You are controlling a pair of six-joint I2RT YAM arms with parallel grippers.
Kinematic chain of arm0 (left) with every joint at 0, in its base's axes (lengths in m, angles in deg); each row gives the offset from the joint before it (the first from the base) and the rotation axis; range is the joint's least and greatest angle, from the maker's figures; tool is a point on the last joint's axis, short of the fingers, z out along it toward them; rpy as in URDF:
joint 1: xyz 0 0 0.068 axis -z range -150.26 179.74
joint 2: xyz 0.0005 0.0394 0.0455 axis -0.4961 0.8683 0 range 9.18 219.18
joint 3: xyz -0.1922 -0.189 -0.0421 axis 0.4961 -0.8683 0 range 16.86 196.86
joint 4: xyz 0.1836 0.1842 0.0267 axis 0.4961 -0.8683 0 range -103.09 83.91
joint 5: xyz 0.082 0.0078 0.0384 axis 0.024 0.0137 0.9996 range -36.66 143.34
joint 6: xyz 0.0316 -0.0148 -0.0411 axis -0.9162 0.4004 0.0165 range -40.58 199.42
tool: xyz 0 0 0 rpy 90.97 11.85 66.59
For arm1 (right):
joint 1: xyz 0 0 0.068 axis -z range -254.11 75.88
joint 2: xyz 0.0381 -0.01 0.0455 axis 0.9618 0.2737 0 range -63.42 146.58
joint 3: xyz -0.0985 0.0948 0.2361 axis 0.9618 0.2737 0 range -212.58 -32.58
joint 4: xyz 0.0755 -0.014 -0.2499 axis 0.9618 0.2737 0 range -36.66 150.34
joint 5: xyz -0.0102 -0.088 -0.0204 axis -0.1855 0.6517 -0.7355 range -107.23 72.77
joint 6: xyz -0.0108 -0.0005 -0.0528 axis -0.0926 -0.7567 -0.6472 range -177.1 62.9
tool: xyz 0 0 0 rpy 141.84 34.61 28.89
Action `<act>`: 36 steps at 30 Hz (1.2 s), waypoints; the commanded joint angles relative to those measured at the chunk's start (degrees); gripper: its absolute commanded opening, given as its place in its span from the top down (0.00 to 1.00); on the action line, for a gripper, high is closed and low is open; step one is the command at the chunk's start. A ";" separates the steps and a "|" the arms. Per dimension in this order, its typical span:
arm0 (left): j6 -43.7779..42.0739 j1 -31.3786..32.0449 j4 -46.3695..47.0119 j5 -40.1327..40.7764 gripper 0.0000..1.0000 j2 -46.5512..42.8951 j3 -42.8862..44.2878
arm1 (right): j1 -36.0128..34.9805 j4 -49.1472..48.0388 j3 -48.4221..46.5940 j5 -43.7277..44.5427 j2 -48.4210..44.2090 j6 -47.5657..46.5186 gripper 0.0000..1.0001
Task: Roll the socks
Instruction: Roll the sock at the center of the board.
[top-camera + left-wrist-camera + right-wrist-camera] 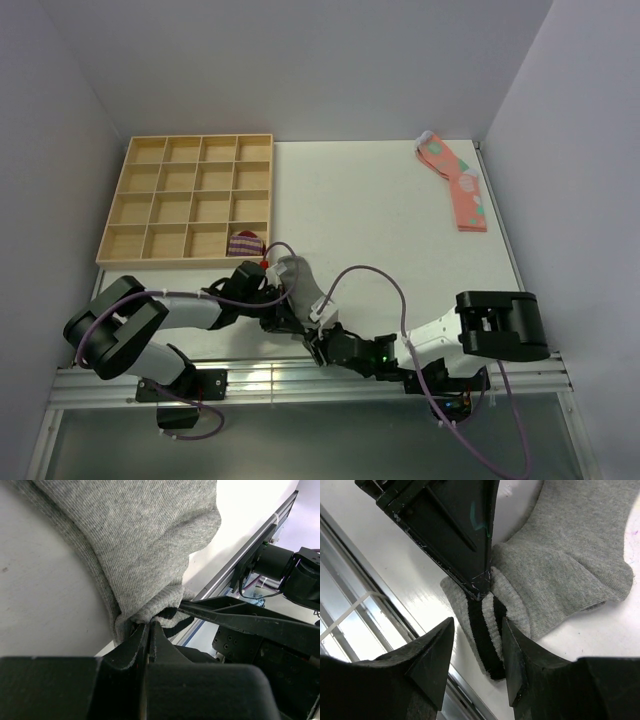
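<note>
While your left hand (pixel 150 626) pinches the grey sock (pixel 155 535) at its striped cuff (pixel 485 645), your right hand (pixel 476 630) hangs open astride it. Rolling looks barely begun: grip, then turn the cuff over.

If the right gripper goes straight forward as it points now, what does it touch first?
Most likely the striped cuff of the grey sock, lying between the fingers of the open right gripper. The left gripper pinches the sock just beyond; depth is unclear.

A robotics lab cell: plain grey walls (pixel 320 60) box in a white table (pixel 380 230), robot arms (pixel 180 308) bolted to an aluminium rail (pixel 250 378).
</note>
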 commanded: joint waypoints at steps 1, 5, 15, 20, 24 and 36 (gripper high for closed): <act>-4.04 -0.27 -9.33 4.19 1.00 1.97 -1.64 | -1.62 1.78 -2.03 4.57 2.45 0.09 0.50; -3.60 -0.45 -8.81 3.31 1.00 1.44 -1.55 | -3.12 4.32 -3.35 9.13 4.55 0.44 0.61; -2.99 -0.62 -6.61 3.13 0.91 -0.75 -3.04 | -4.35 3.98 -3.27 6.08 4.83 2.29 0.72; -2.37 -0.62 -5.56 7.69 0.74 -6.55 -4.18 | -1.20 9.42 -4.94 -0.95 2.01 4.48 0.77; -2.55 -0.54 -5.81 11.47 0.68 -11.99 -3.75 | 2.58 10.66 -3.89 -5.17 0.61 6.24 0.80; -2.72 -0.10 -6.78 25.01 0.66 -24.22 -5.50 | 11.64 13.73 -6.34 -25.27 3.50 9.85 0.82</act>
